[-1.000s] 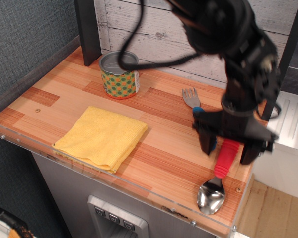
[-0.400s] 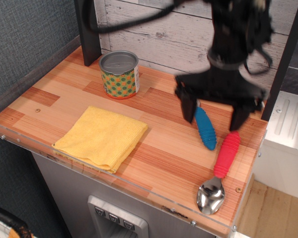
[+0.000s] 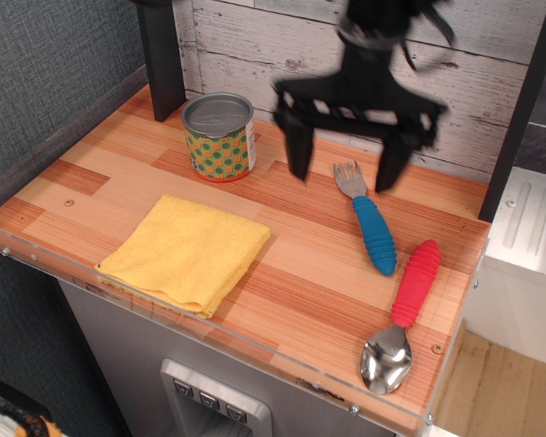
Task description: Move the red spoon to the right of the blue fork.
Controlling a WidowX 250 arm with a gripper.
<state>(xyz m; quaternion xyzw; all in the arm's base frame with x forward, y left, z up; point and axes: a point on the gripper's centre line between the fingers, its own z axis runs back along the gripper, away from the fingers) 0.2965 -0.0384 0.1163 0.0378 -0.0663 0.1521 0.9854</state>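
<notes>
The red spoon (image 3: 404, 305) lies on the wooden table near the front right corner, red ribbed handle pointing back, shiny bowl toward the front edge. The blue fork (image 3: 368, 221) lies just to its left and farther back, grey tines pointing to the rear. My gripper (image 3: 344, 167) hangs above the fork, blurred by motion. Its two black fingers (image 3: 297, 147) are spread wide and hold nothing.
A tin can (image 3: 219, 137) with a green and orange dotted label stands at the back left. A folded yellow cloth (image 3: 187, 250) lies front left. A dark post (image 3: 159, 56) and a plank wall stand behind; a clear plastic lip runs along the front edge.
My gripper has risen off the spoon's handle and moved back and left, open. The spoon and fork lie where they were.
</notes>
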